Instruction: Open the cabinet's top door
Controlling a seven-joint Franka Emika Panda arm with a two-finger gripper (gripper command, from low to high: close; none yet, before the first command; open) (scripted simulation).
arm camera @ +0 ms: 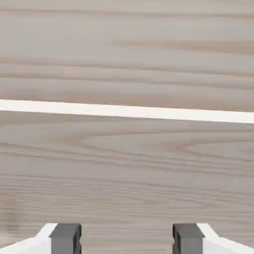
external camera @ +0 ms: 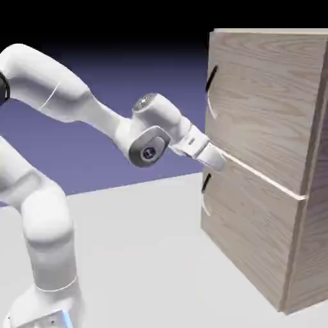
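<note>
Facing the cabinet (external camera: 262, 115), near the seam (external camera: 264, 175) between panels; fingers (arm camera: 65, 239) standing apart, holding nothing. Top door (external camera: 266, 96) lying above seam, sitting closed, its black handle (external camera: 211, 78) near the exterior view's left edge of the cabinet.

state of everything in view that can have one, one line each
top door: shut
lower door: shut
gripper: open, nothing between its fingertips
arm: reached out toward the cabinet, hand near the seam between the doors
cabinet: upright
</note>
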